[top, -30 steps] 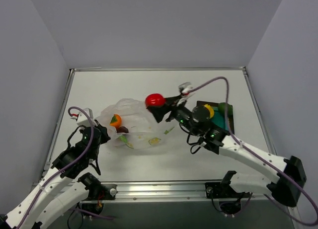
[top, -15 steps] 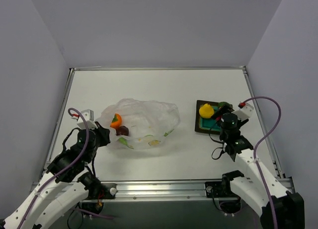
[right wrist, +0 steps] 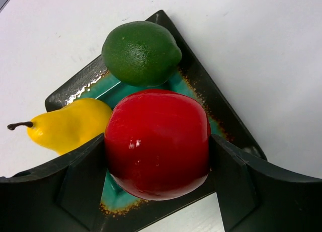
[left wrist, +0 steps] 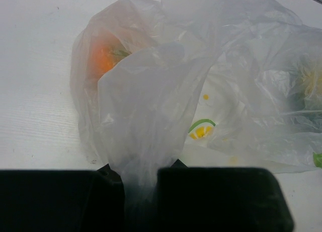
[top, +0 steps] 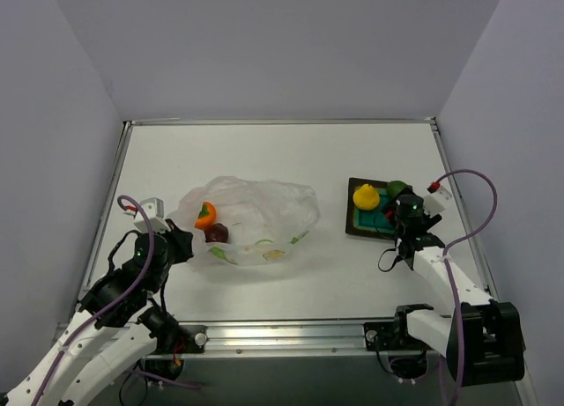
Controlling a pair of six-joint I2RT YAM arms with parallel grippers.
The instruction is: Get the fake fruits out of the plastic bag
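The translucent plastic bag with citrus prints lies left of centre; it also shows in the left wrist view. An orange fruit and a dark maroon fruit sit inside it; the orange one shows through the film. My left gripper is shut on the bag's left edge. My right gripper is shut on the red fruit, just above the dark tray. The yellow pear lies on the tray; it also shows in the right wrist view.
A green lime lies on the tray beside the pear; it also shows from above. The table's metal rim runs along the near edge, grey walls on three sides.
My right arm carried the red fruit from above the bag rightwards over to the tray and lowered it there. The left gripper kept its hold on the bag.
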